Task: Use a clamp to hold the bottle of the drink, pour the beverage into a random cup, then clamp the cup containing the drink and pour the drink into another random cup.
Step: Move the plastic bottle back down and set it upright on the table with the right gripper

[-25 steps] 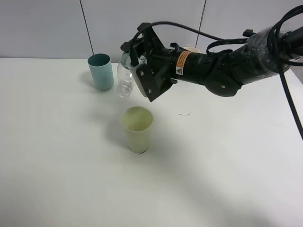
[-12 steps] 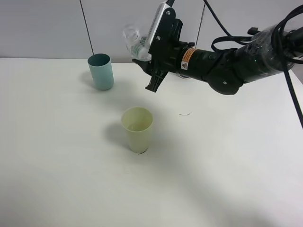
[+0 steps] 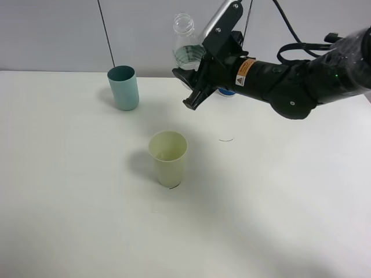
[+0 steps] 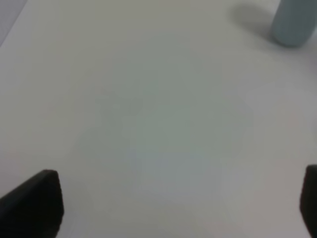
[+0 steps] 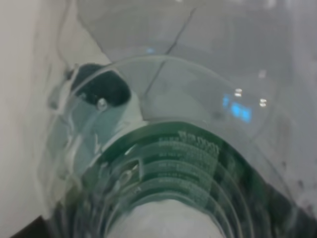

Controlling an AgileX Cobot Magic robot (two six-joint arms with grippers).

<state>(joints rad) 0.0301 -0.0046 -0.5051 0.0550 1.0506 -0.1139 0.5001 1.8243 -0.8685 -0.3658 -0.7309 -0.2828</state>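
My right jaws grip the bottle [image 3: 186, 52] by its body, mouth up so nothing spills. It hangs above the table [image 3: 69, 202], at 12 o'clock from the yellow cup [image 3: 168, 156]. The teal cup [image 3: 123, 88] stands at 11 o'clock. Meanwhile my left jaws hang wide and empty, out of the way.
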